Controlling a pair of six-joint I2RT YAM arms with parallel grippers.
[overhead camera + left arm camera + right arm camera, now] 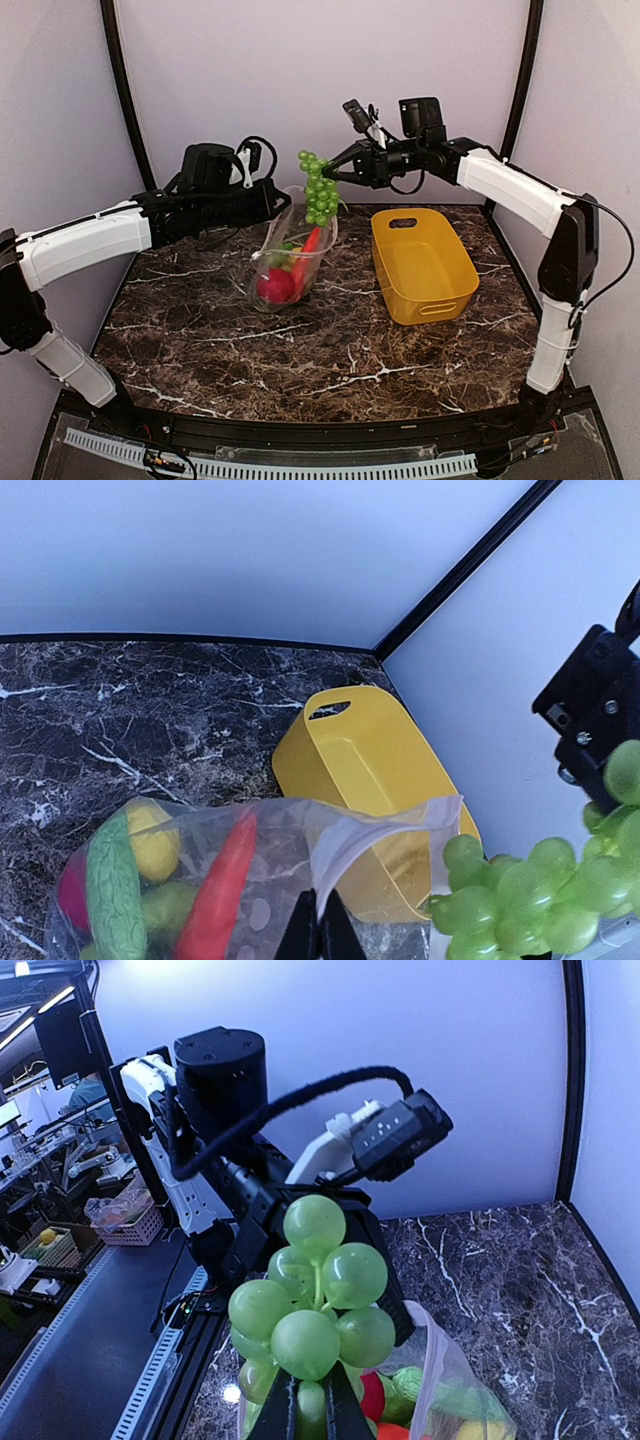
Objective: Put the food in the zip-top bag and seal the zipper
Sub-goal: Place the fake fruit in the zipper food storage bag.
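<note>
The clear zip-top bag (287,238) stands open on the marble table, held up at its rim by my left gripper (282,198), which is shut on the plastic (320,932) just below the pale zipper strip (385,820). Inside lie a red pepper (220,885), a green cucumber (112,892), a yellow piece (152,842) and a red round one (275,285). My right gripper (336,172) is shut on the bunch of green grapes (318,192), which hangs just above the bag's mouth. In the right wrist view the fingers (310,1412) pinch the grapes (312,1295) over the bag (452,1385).
A yellow plastic basket (421,265) stands right of the bag, close to it (345,750). Pale walls with black corner posts close in the back and sides of the table.
</note>
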